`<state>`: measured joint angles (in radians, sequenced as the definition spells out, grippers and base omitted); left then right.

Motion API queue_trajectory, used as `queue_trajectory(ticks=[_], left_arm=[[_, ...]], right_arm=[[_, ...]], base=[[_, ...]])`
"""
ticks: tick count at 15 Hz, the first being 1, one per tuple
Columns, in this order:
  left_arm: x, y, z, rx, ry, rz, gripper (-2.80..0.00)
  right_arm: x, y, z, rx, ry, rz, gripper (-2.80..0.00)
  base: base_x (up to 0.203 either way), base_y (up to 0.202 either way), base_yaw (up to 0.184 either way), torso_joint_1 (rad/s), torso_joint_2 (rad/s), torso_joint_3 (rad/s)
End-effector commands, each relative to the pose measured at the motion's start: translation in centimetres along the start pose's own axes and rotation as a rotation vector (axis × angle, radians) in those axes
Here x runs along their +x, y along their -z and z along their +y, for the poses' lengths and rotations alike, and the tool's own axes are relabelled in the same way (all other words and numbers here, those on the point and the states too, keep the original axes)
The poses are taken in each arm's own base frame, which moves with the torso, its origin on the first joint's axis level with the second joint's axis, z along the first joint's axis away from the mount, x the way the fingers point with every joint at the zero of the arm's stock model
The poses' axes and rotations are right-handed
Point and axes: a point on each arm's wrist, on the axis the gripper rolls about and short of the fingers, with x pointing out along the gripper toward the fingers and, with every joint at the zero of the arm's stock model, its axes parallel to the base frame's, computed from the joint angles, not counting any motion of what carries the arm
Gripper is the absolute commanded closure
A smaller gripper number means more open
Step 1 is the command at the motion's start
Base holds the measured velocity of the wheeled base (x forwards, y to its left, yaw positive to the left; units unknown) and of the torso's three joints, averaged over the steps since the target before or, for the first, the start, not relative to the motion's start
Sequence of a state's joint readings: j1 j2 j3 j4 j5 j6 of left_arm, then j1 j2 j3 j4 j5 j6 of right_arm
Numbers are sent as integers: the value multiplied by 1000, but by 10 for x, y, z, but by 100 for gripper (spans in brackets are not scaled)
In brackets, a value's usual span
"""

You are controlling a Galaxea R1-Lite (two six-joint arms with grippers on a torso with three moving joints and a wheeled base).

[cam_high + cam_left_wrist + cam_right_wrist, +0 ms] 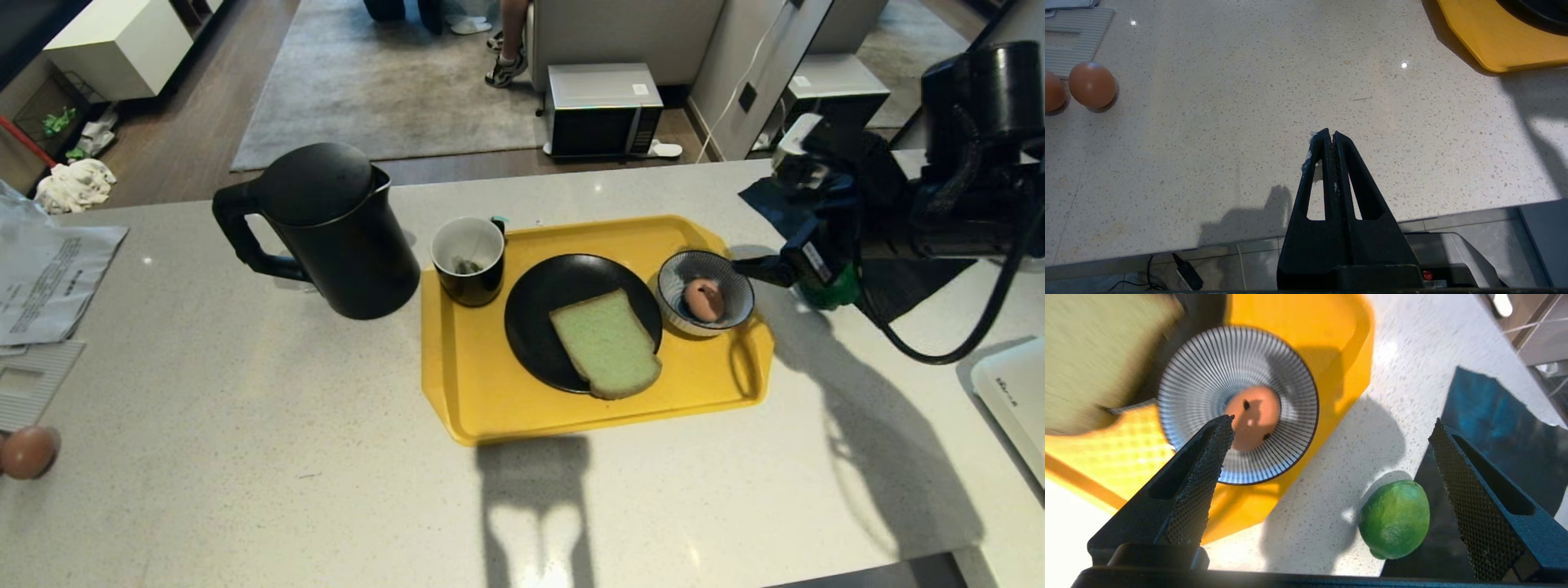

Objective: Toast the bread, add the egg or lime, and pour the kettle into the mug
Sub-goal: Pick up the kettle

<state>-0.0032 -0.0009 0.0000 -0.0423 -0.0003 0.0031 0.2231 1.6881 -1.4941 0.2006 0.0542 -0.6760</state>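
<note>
A: Our right gripper (1331,445) hangs wide open, empty, above the counter (245,408); the egg (703,299) sits in the bowl (739,286).
B: Left gripper (1331,136) is shut. We should lift clear before reaching for the kettle (326,229).

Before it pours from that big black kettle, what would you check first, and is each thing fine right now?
1. Bread on the black plate: ok.
2. Egg in the striped bowl: ok.
3. Mug upright on the yellow tray, close beside the kettle: ok.
4. Right gripper open and empty, over the counter between bowl and lime: ok.
5. Left gripper shut, empty, parked near the counter's edge: ok.
6. Water in the kettle: cannot tell, lid on.
</note>
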Motion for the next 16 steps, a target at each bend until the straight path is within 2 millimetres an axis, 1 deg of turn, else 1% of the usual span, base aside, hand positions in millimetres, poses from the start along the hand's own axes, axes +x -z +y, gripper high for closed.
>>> queue_trajectory(ticks=[1,4,7,8,10,14,16], left_arm=[[1,5,0,0,0,14,0],[1,5,0,0,0,14,0],[1,5,0,0,0,14,0],[1,5,0,0,0,14,0],[1,5,0,0,0,14,0],[1,5,0,0,0,14,0],[1,5,0,0,0,14,0]], right_arm=[[-38,-12,-6,85,22,-96,-280],[-71,-21,-10,202,21,-189,-280],[-106,-25,-11,331,47,-262,-280],[-115,-24,-11,364,58,-276,-280],[-135,-20,-9,425,98,-295,-280],[-174,-4,-1,535,156,-318,-280],[-200,3,4,572,199,-352,-280]], base=[[0,0,0,0,0,0],[0,0,0,0,0,0],[0,0,0,0,0,0],[0,0,0,0,0,0],[0,0,0,0,0,0],[0,0,0,0,0,0],[0,0,0,0,0,0]])
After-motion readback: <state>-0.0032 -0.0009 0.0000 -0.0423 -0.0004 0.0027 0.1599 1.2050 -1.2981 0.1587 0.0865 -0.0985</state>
